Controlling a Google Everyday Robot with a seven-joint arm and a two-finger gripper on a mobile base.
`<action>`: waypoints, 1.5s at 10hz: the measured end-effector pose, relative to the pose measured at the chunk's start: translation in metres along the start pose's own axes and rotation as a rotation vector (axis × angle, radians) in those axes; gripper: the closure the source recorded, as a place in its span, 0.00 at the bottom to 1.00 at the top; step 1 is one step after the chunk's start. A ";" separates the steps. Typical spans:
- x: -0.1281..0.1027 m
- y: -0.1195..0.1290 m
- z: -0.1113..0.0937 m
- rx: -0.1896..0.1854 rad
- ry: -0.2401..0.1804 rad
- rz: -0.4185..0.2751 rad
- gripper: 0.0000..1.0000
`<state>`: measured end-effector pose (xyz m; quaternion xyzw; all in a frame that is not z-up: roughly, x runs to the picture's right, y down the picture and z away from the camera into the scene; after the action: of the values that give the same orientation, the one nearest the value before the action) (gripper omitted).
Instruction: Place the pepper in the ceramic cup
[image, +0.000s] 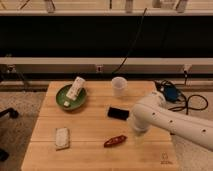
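Note:
The dark red pepper (115, 141) lies on the wooden table (90, 130) near its front edge. The pale ceramic cup (118, 86) stands upright at the back middle of the table. My white arm (160, 117) reaches in from the right. The gripper (138, 137) hangs at the arm's end, just right of the pepper and well above the table. It is not touching the pepper. The cup is well behind the gripper.
A flat black rectangle (118, 113) lies between the cup and the pepper. A green bowl (65, 97) with a white packet (75, 88) leaning in it sits at the back left. A pale sponge-like block (62, 137) lies front left. Cables (172, 95) lie at the table's right.

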<state>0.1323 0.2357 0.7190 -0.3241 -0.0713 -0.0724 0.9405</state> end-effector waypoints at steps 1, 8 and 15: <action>-0.004 0.001 0.005 -0.004 -0.007 -0.008 0.20; -0.023 0.001 0.032 -0.037 -0.027 -0.069 0.20; -0.021 0.000 0.057 -0.065 -0.026 -0.096 0.20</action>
<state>0.1068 0.2731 0.7598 -0.3517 -0.0966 -0.1154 0.9240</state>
